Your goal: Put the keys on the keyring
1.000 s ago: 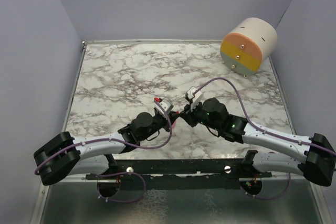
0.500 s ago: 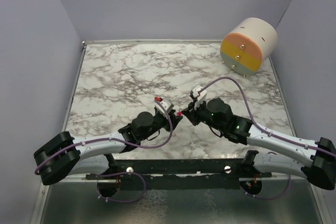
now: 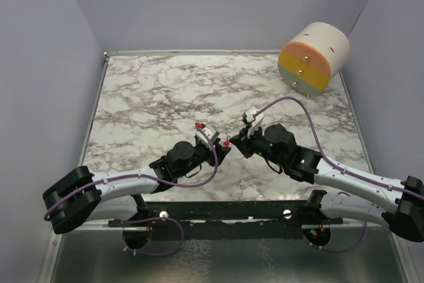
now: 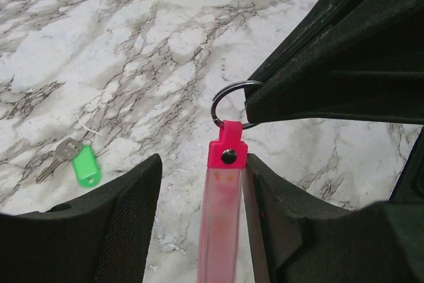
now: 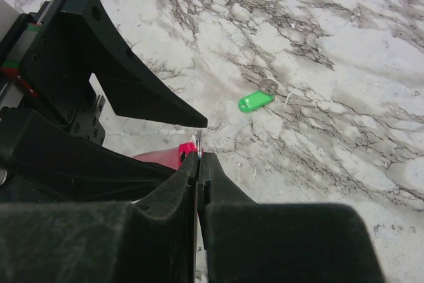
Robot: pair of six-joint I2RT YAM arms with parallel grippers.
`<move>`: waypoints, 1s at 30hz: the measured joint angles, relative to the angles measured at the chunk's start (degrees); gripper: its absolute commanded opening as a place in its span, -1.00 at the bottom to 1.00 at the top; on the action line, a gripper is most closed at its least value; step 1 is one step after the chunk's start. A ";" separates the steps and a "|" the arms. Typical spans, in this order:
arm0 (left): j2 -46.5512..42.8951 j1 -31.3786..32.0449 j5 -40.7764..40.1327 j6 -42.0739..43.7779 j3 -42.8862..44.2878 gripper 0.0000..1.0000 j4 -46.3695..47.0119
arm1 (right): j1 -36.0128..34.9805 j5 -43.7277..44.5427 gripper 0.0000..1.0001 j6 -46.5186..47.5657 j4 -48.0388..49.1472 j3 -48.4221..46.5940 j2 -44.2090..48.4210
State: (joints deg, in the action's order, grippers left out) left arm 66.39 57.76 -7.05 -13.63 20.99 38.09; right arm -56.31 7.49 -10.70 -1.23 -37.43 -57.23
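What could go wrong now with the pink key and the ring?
1. The pink key seems to lean on just one finger of the left hand, so it might drop.
2. The right hand pinches the thin keyring with its very fingertips; a tug could pull it loose.
3. The green key lies apart on the table and could be forgotten.

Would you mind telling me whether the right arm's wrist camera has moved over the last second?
Yes: the right wrist camera has shifted slightly rightward in the top view, closer to the drum.
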 measured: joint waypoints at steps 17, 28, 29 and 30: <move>-11.47 0.00 -15.13 -3.98 -5.03 -0.18 0.85 | 0.00 4.00 -0.99 -3.80 4.52 1.22 -0.02; -3.82 0.00 -24.68 -7.28 -3.72 -0.01 0.85 | 0.00 13.55 -0.99 -11.52 23.63 14.25 -0.24; -2.58 0.00 -25.20 -7.45 -3.45 0.00 0.85 | 0.00 14.23 -0.98 -11.58 25.27 15.10 -0.24; -1.55 0.00 -25.62 -7.54 -3.17 0.00 0.81 | 0.00 14.80 -0.99 -11.56 26.80 15.78 -0.28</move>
State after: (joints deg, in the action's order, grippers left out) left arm 64.84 57.76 -32.67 -21.17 17.82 38.89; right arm -56.31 22.28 -22.26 25.56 -21.65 -57.52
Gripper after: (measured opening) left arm 0.483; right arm 0.015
